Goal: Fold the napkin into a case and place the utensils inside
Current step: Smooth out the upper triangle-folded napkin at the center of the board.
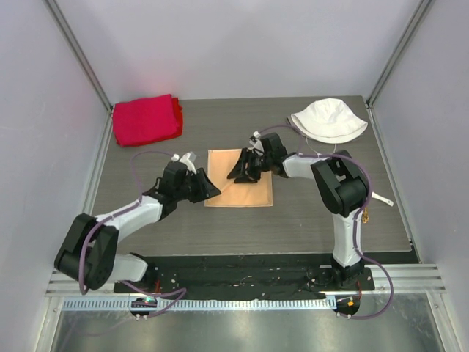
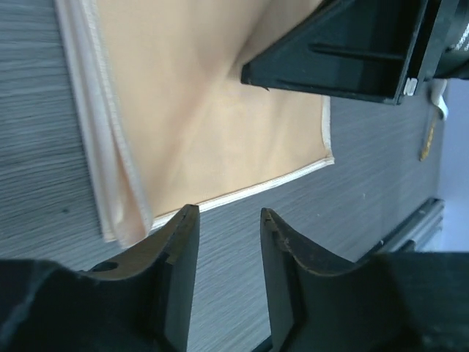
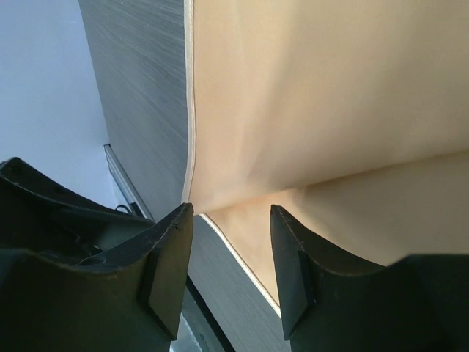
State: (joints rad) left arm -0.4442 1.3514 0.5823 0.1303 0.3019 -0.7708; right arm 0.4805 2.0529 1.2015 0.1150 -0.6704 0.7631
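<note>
Top external: napkin (image 1: 238,194) lies folded flat on table (image 1: 330,220). My left claw (image 2: 229,213) parted, empty, tips at its left edge. My right claw (image 3: 231,211) parted, empty, low over its far half.

I count one napkin (image 1: 238,194), one red cloth (image 1: 146,119), one white hat (image 1: 327,119) and one small white spoon (image 1: 382,199) (only the one).

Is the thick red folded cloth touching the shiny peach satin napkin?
Apart. The top view shows a strip of bare grey table between the thick red cloth and the peach satin napkin.
</note>
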